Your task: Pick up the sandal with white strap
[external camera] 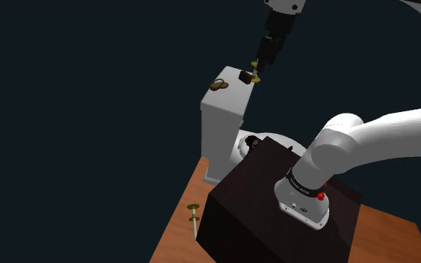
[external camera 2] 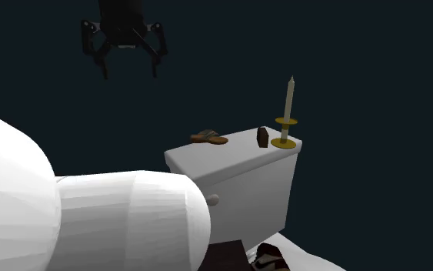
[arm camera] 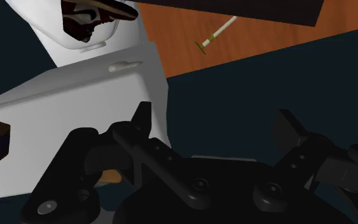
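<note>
Hovering black two-finger gripper (external camera 2: 128,73): fingers spread, empty.
Flat brown sandal (external camera 2: 209,138): strap seemingly pale; on white toilet tank lid (external camera 2: 241,148), below, toward second exterior view's right.

Shoulder view: the sandal (external camera: 217,85) sits up on the tank (external camera: 223,127), far too small for its strap to be read. At its two o'clock the pincer (external camera: 259,67) covers the top of the candlestick (external camera: 256,78). The stand (external camera: 276,202) hides most of the toilet bowl (external camera: 240,153). Second exterior view: the top edge clips the pincer at eleven o'clock, the bottom edge cuts a shoe (external camera 2: 268,259) at five o'clock, and the white arm (external camera 2: 91,219) masks the tank's lower corner.
</note>
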